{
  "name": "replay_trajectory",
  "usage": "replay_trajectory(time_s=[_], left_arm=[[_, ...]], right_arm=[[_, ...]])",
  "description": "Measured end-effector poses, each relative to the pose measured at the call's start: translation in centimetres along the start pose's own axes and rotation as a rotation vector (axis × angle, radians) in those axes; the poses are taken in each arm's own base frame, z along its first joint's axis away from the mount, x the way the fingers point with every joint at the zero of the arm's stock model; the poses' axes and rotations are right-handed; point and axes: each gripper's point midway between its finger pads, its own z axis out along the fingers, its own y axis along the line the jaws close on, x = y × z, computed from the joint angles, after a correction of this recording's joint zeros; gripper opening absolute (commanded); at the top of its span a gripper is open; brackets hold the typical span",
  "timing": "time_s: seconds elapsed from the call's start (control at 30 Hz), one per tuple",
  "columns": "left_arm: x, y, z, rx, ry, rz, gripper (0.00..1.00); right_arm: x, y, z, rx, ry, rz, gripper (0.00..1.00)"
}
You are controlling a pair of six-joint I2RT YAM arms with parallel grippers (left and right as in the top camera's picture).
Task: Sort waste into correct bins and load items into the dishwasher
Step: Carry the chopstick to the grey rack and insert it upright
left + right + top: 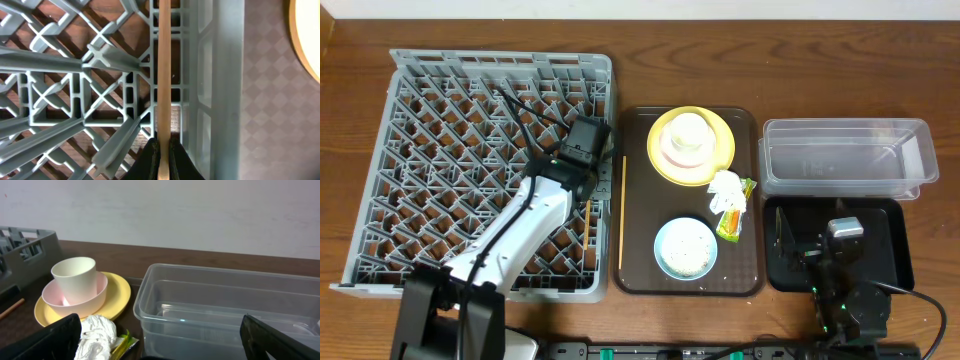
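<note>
Landmark: brown tray (640,200), centre of the table.
Dish rack (420,150): directly left of the tray, its right wall just beside the tray's left rim.
Left gripper (164,150): over the rack strip nearest the tray; fingers pressed together, pinching 1 chopstick.
Held chopstick (164,75): inside the rack, running parallel to the wall that faces the tray. Whether it rests on the lattice cannot be told.
Second chopstick (622,215): lying along the tray's left rim.
Yellow plate (655,145): on the tray, far half.
Pink bowl (688,160): on the plate, upright.
Cream cup (688,130): upright inside the pink bowl.
Blue bowl (660,247): on the tray, near half.
Food scraps (688,255): inside the blue bowl.
Tissue (727,188): on the tray, right side, touching the plate's near edge.
Snack wrapper (732,220): on the tray, right side, partly under the tissue.
Clear tub (770,150): right of the tray, far end.
Black tub (890,240): right of the tray, near end.
Right gripper (160,330): above the black tub; fingers spread wide, holding nothing.
</note>
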Motion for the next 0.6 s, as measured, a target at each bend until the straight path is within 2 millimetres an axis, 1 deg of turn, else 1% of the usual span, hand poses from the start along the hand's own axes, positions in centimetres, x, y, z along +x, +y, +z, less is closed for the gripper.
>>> replay_trajectory(time_s=[0.17,0.6], left_arm=[[-0.07,0.13,0.02,-0.008,-0.004,0.001,0.1],[-0.1,0.23,0.02,-0.013,-0.006,0.003,0.11]], right_arm=[[-0.02,0.0,0.0,0.0,0.0,0.0,0.99],[-0.02,0.0,0.0,0.0,0.0,0.0,0.99]])
